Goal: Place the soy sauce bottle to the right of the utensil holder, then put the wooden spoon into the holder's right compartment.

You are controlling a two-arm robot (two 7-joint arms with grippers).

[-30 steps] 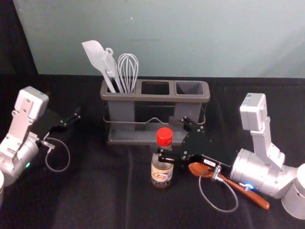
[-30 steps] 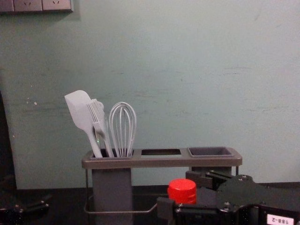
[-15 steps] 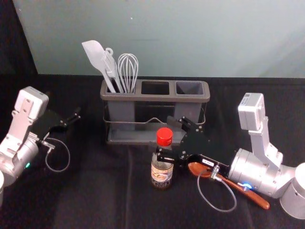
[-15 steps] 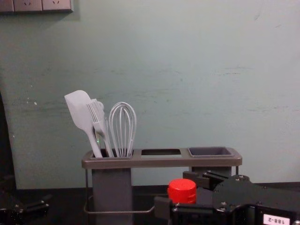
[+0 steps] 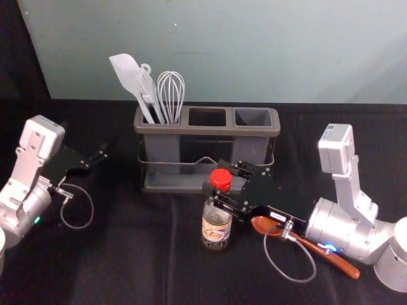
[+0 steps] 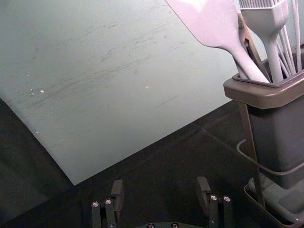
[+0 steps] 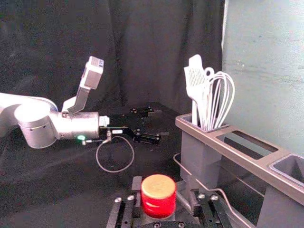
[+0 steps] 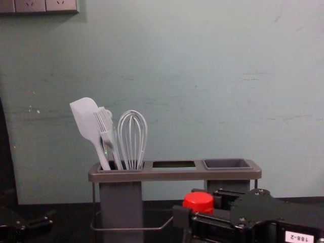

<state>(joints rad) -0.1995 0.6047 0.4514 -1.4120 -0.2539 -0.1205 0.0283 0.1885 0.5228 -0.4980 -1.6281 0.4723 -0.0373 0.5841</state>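
Since the earlier frame, the fingers of the right gripper (image 5: pixel 215 177) have drawn closer together about the neck of the soy sauce bottle (image 5: pixel 216 230), which stands before the utensil holder (image 5: pixel 166 129). They remain parted, a gap showing beside the red cap (image 7: pixel 158 195); the high approach presumably leaves the base free for upright placement. The wooden spoon (image 5: pixel 344 264) lies beside the right arm, awaiting the vacant right compartment (image 5: pixel 253 118). The left gripper (image 6: pixel 160 187), fingers spread, is parked left of the holder.
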